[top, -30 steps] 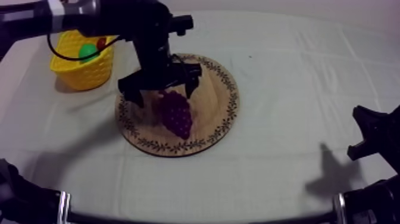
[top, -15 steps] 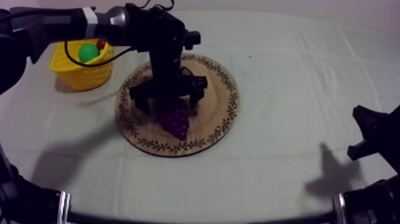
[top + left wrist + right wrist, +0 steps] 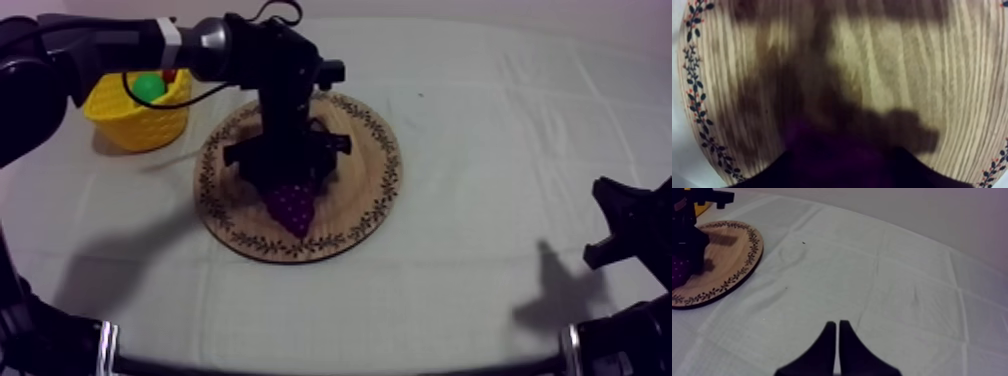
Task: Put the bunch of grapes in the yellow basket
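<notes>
While on one board [image 3: 358,192], one grape bunch [image 3: 292,207].

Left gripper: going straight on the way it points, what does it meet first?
The bunch of grapes, right under the left gripper on the wooden board; the gap looks small or nil, but depth is unclear.

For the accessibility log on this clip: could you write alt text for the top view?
The left gripper is down over a bunch of grapes lying on a round wooden board. A yellow basket with something green inside stands beyond the board's left side, and the right gripper rests low at the right side.
</notes>
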Action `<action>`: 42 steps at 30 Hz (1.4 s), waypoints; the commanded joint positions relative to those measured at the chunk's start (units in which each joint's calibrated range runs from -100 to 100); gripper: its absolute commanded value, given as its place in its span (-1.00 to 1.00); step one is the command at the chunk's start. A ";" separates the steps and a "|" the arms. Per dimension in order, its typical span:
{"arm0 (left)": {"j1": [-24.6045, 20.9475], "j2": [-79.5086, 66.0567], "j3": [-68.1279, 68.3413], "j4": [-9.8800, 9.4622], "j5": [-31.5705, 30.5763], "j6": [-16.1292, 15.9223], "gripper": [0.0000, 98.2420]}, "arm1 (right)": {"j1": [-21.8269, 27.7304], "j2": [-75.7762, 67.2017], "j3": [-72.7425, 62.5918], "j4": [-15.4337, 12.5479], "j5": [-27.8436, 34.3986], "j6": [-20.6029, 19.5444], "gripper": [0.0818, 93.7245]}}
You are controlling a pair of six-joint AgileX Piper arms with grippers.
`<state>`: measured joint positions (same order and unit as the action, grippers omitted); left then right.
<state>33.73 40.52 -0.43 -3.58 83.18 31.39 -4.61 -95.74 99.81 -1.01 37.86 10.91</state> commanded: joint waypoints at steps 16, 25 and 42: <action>-0.81 -11.51 4.99 -3.42 -0.69 -2.10 -0.15 | 0.02 -0.01 -0.03 0.01 -0.04 0.05 -0.99; -2.90 -30.38 17.38 -5.70 -0.66 -7.47 -0.12 | 0.02 -0.01 -0.03 0.01 -0.04 0.05 -0.99; -14.74 -49.02 22.55 -15.53 -11.08 -16.84 -0.15 | 0.02 -0.01 -0.03 0.01 -0.04 0.05 -0.99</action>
<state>20.05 -8.72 22.81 -18.50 73.31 14.81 -4.61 -95.74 99.81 -1.01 37.86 10.82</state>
